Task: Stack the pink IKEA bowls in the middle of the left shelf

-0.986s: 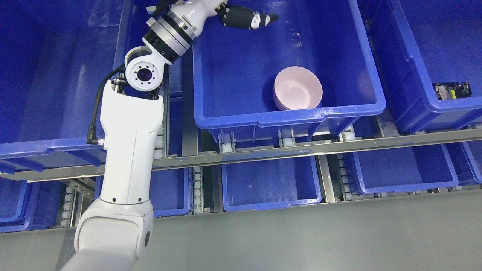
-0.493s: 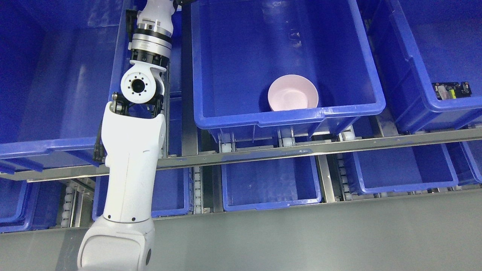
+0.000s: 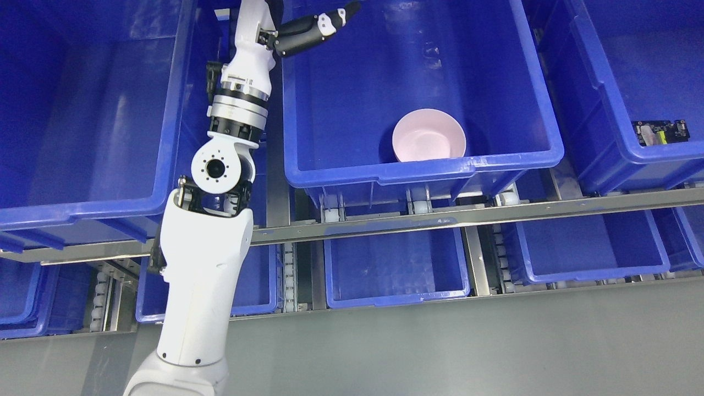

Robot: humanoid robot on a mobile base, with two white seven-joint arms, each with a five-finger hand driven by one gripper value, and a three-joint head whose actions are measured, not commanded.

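Observation:
A pink bowl sits upright in the front right of the middle blue bin, close to its front wall; whether another bowl is nested under it is hard to tell. My left arm rises from the bottom left. Its black hand reaches over the bin's far left corner at the top of the picture, well up and left of the bowl. The fingers are stretched out and hold nothing. The right arm does not show.
A large blue bin stands to the left, another to the right with a small circuit board inside. Lower blue bins sit under a metal shelf rail. Grey floor lies below.
The bowl slid slightly left and toward the bin's front wall. My left hand left the picture at the top, then came back in over the bin's far left corner.

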